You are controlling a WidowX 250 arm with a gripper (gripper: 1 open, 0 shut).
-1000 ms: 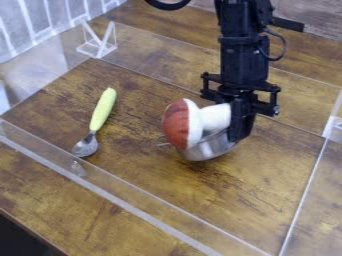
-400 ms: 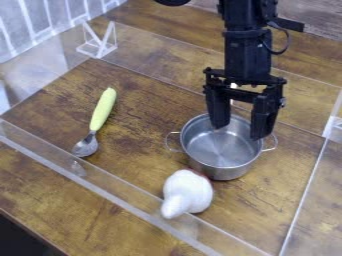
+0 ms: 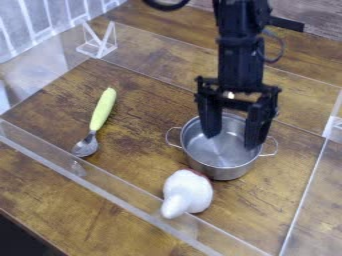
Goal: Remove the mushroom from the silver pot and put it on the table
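The tool (image 3: 237,118) hangs wide open and holds nothing, its tips over the silver pot (image 3: 221,150); the mushroom (image 3: 185,193) lies on its side on the bench (image 3: 147,130), just beside the pot, toward the bench's near edge; a spoon (image 3: 95,121) lies toward the left edge.
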